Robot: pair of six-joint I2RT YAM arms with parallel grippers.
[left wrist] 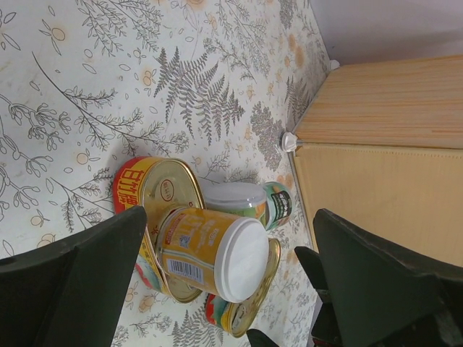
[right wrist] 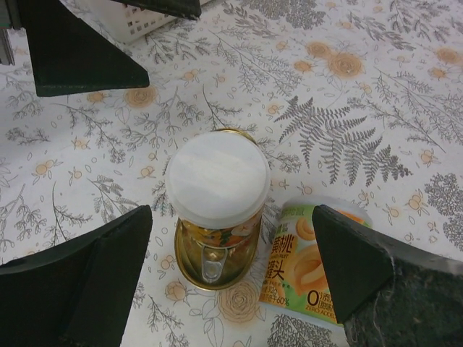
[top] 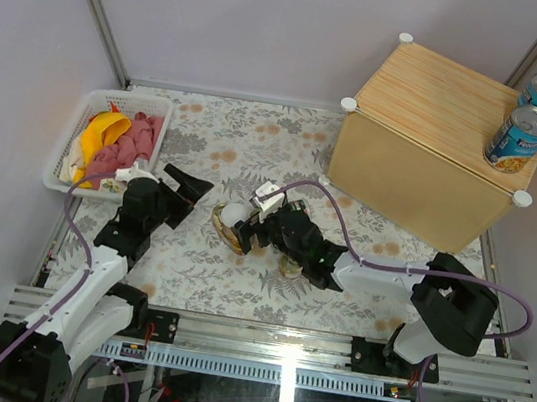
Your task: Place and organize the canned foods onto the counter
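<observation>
The counter (top: 430, 134) is a bamboo box at the back right, with two blue-labelled cans (top: 528, 124) on its far right corner. On the floral cloth a yellow can with a white lid (right wrist: 217, 177) stands on a gold oval tin (right wrist: 213, 264). A green-labelled can (right wrist: 307, 260) lies on its side beside them. The left wrist view shows the yellow can (left wrist: 210, 249), two gold tins (left wrist: 163, 189) and the green can (left wrist: 249, 202). My right gripper (right wrist: 231, 210) is open above this stack, straddling it. My left gripper (left wrist: 231, 217) is open and empty, left of the stack (top: 234, 226).
A white plastic basket (top: 72, 146) with yellow and pink items stands at the back left. A can-like thing (top: 291, 265) lies partly hidden under my right arm. Grey walls close the back and sides. The metal rail (top: 268, 338) runs along the near edge.
</observation>
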